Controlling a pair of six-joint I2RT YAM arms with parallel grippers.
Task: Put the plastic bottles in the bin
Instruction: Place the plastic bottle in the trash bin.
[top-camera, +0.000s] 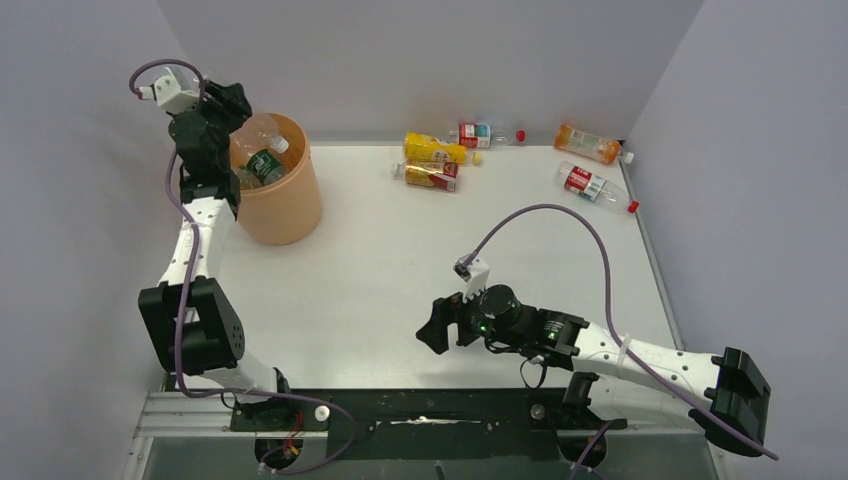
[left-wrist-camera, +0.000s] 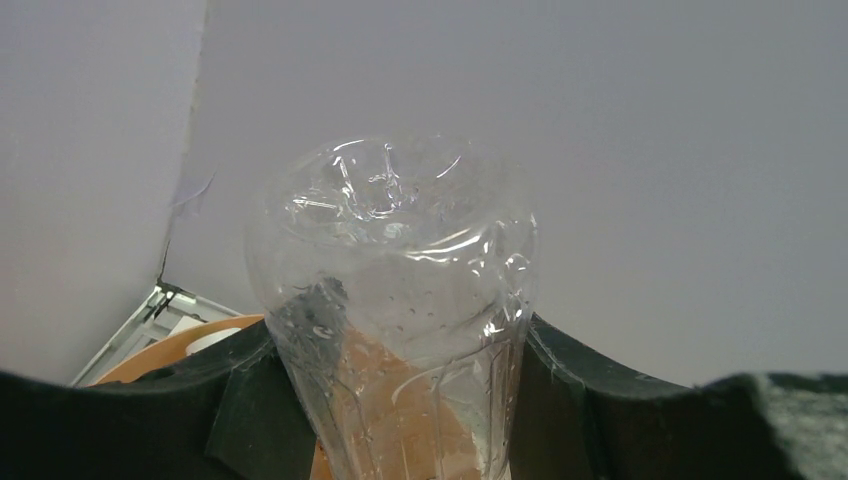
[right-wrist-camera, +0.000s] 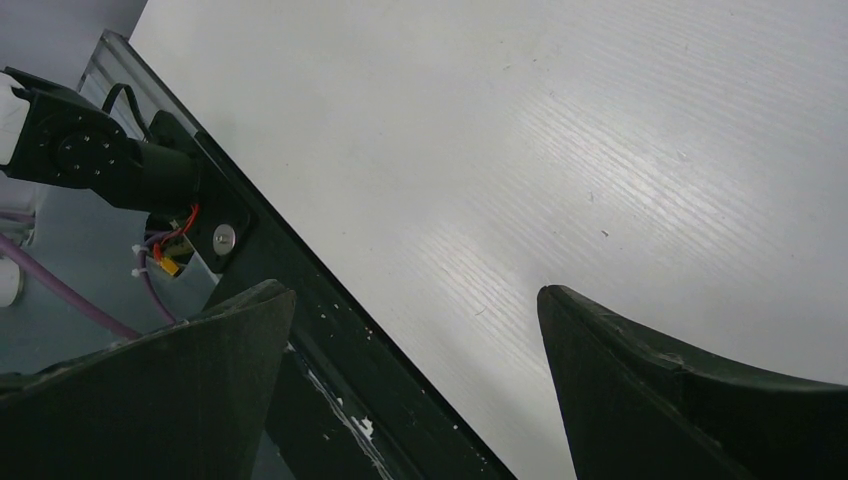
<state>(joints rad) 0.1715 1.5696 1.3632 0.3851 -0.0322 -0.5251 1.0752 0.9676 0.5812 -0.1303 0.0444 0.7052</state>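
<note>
The bin (top-camera: 287, 207) stands back left on the table (top-camera: 400, 270); bottles (top-camera: 433, 149) lie along its back edge.

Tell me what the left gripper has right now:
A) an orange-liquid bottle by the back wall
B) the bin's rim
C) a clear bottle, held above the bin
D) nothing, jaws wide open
C: the left wrist view shows the left gripper shut on a clear bottle, and the top view places it above the bin.
</note>
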